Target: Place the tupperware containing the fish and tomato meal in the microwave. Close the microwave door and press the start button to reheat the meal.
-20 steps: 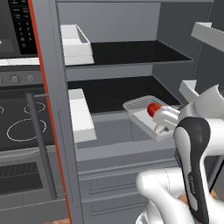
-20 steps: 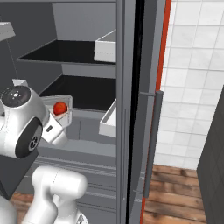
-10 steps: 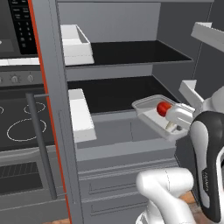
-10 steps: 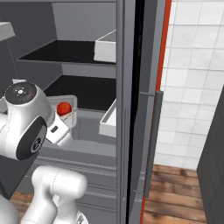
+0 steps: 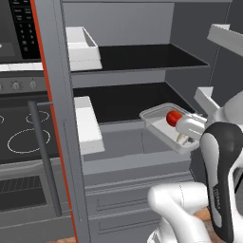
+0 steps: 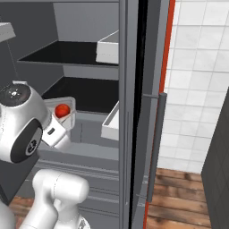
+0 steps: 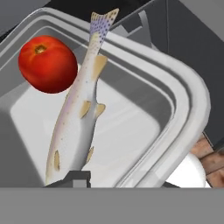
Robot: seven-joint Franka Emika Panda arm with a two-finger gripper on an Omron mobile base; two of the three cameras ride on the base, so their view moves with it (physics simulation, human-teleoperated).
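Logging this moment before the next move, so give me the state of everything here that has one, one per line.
tupperware: lifted off the fridge shelf, carried by the arm, tilted.
tomato: inside the tupperware, beside the fish.
fish: lying lengthwise in the tupperware.
gripper: at the tupperware's near rim; jaw state unclear.
fridge door: open.
white bin: sitting on the upper shelf.

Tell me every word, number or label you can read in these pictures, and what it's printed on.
None can be read.
Keypad, upper left of the left base view: white marks on black keys, too small and blurred to read.
Stove knobs below it: no readable markings.
Tray, tomato, fish, white bins: no text or labels.
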